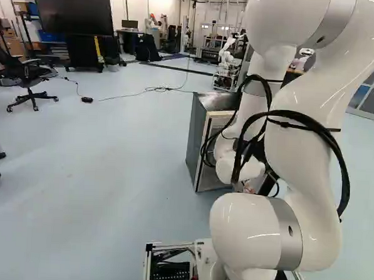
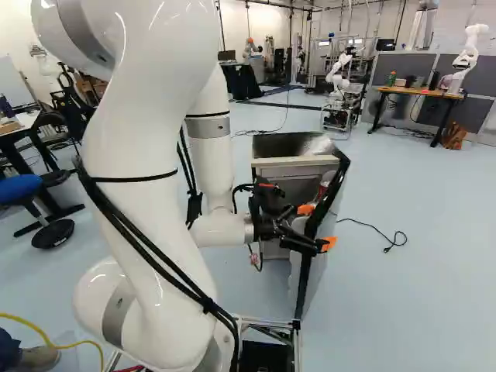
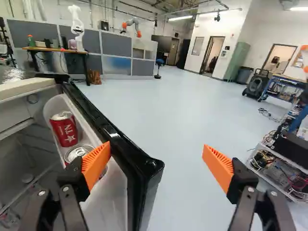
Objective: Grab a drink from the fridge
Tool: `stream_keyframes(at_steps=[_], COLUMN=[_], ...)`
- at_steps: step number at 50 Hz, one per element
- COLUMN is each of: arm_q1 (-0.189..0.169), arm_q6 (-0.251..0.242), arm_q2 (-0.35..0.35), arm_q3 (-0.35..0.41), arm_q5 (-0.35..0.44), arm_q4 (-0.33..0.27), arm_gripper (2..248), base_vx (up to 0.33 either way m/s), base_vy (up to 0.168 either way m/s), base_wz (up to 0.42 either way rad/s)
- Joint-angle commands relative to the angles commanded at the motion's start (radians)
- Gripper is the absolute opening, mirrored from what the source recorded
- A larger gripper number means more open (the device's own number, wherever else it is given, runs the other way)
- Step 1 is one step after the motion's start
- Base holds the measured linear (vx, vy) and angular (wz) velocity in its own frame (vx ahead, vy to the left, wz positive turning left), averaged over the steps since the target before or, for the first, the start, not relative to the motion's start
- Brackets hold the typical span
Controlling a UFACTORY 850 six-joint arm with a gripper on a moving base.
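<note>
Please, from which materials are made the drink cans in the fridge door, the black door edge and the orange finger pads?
Drink cans: almost surely thin metal, with silvery lids and red paint.
Black door edge: probably glossy hard plastic, judging by its reflections; painted metal is possible.
Orange finger pads: matte and ribbed, perhaps rubber or flexible plastic.

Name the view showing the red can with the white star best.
The wrist view: the red can is close up, lid and side visible, in the fridge door. The right base view gives only a small red patch; the left, no discernible can.
</note>
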Motion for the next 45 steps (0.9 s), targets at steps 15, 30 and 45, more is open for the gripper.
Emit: stream_keyframes(at_steps=[15,30,45], arm_q1=[-0.085,-0.173,-0.254], arm_q6=[0.000,0.000,0.000], arm_q2=[-0.016,-0.042,-0.079], arm_q3=[-0.026,-0.070,-0.133], arm_q5=[0.000,0.000,0.000], arm_q4=[0.000,0.000,0.000], arm_gripper=[247,247,247], base_vx=[0.000,0.000,0.000], base_vy=[0.000,0.000,0.000], base_wz=[0.000,0.000,0.000])
